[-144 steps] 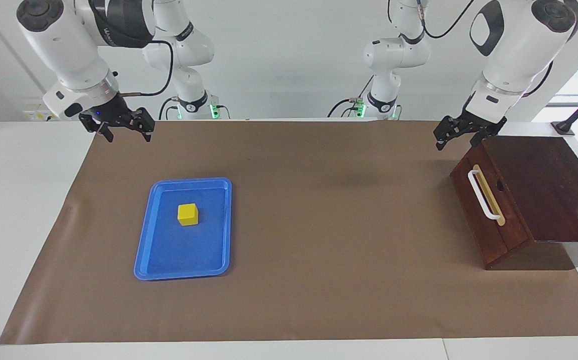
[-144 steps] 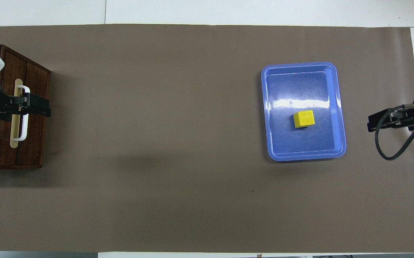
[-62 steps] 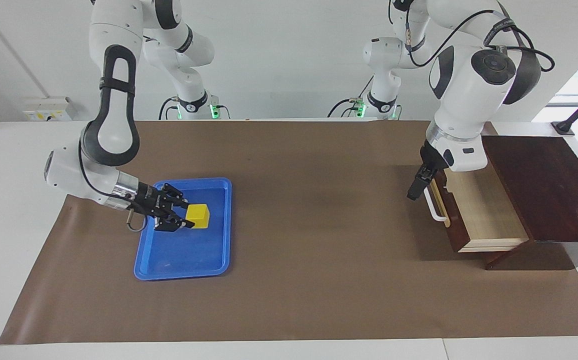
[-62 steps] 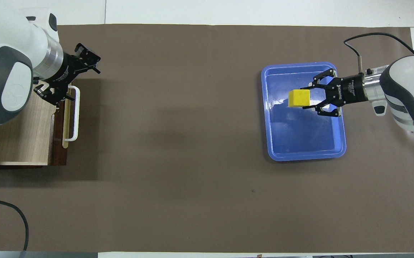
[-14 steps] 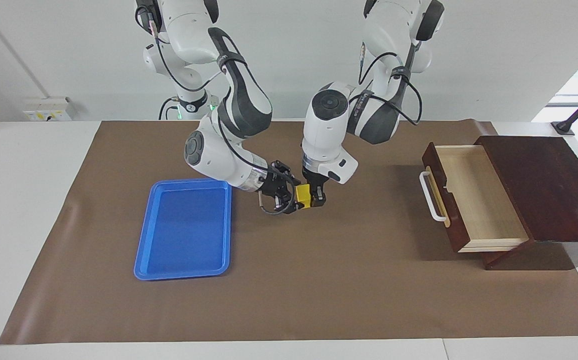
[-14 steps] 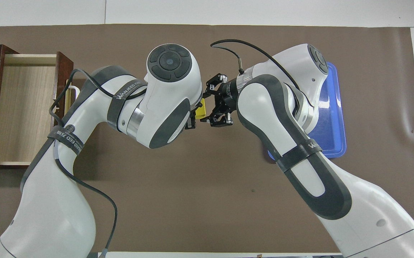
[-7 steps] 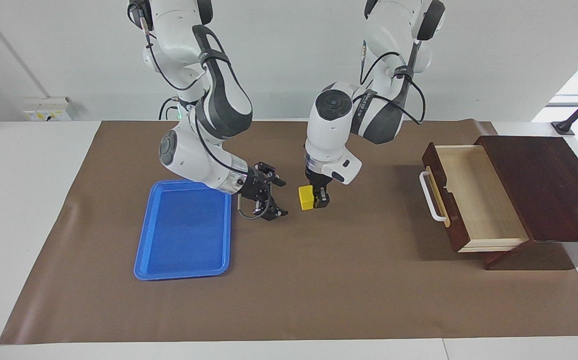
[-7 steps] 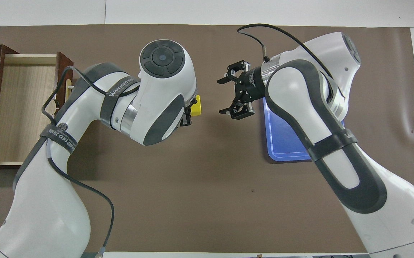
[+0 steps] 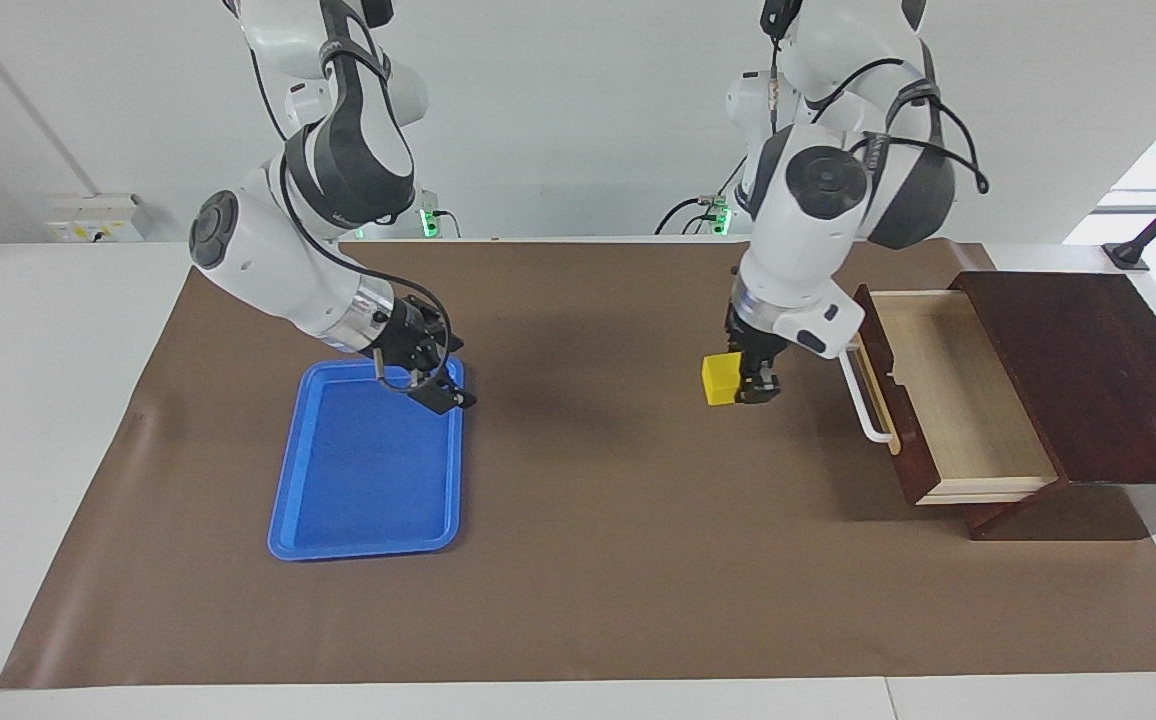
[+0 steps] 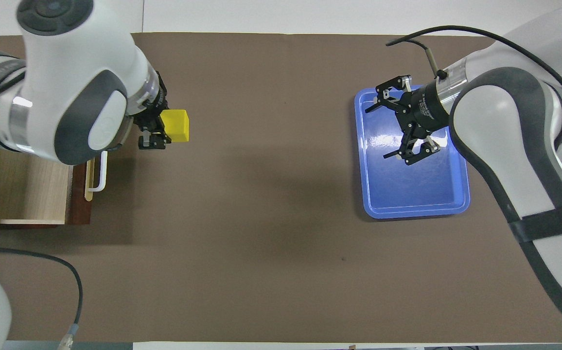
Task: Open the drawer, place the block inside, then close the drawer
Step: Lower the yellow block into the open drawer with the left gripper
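Scene is staying bright and even. Daylight is coming in through window at top corner of facing view. Soft shadows are lying on brown mat (image 9: 578, 560), darkest beside wooden box (image 9: 1088, 380). White glare is shining on blue tray (image 10: 410, 141) floor in overhead view. Left arm's near link is looking slightly blurred there.

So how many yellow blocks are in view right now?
1. The yellow block is held in the left gripper above the brown mat, beside the open drawer. The drawer's visible inside and the blue tray hold none.
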